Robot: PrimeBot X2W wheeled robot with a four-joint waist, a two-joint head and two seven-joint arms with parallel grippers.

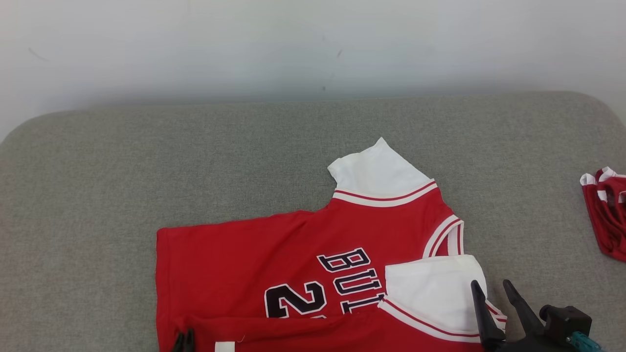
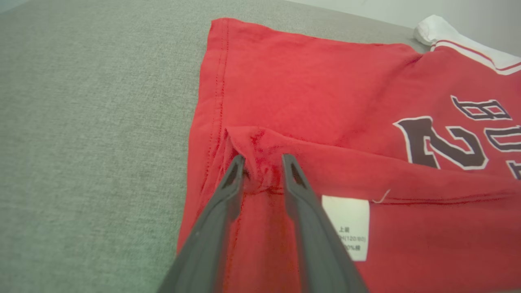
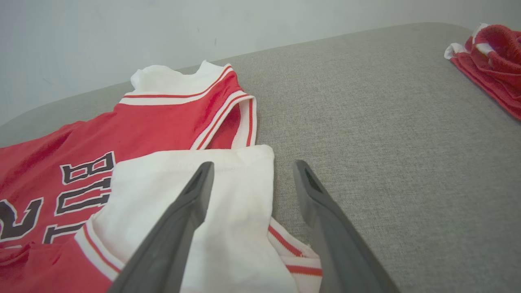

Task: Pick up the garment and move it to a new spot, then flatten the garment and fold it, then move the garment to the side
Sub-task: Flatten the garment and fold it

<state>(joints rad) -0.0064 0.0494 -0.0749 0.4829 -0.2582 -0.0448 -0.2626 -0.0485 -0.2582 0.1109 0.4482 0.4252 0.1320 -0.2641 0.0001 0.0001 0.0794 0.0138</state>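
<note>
The left gripper [image 1: 183, 342] is at the near edge of the desk [image 1: 88, 195], left of the middle, with its tips on the lower left part of the garment [image 1: 234, 264]. In the left wrist view the left gripper [image 2: 263, 171] has its fingers [image 2: 234, 179] a small way apart, and a pucker of red cloth sits between the tips. I cannot tell whether they press the cloth or stand free of it. The garment [image 2: 325, 81] is a red jersey with white sleeves and dark letters and numbers. It lies flat at the near edge of the desk, from left of the middle toward the right, with the neck pointing to the right edge. Its near strip is folded over the body, and a white label [image 2: 346, 226] shows on this strip, just beside the left fingers. The near white sleeve [image 1: 430, 288] lies folded onto the red chest. The right gripper [image 1: 490, 286] is over the outer edge of this sleeve [image 3: 228, 228]; in the right wrist view the right gripper [image 3: 252, 171] has its fingers [image 3: 191, 195] wide apart and nothing between them. A second red cloth [image 1: 606, 220] lies crumpled at the right edge of the desk, well apart from the garment.
</note>
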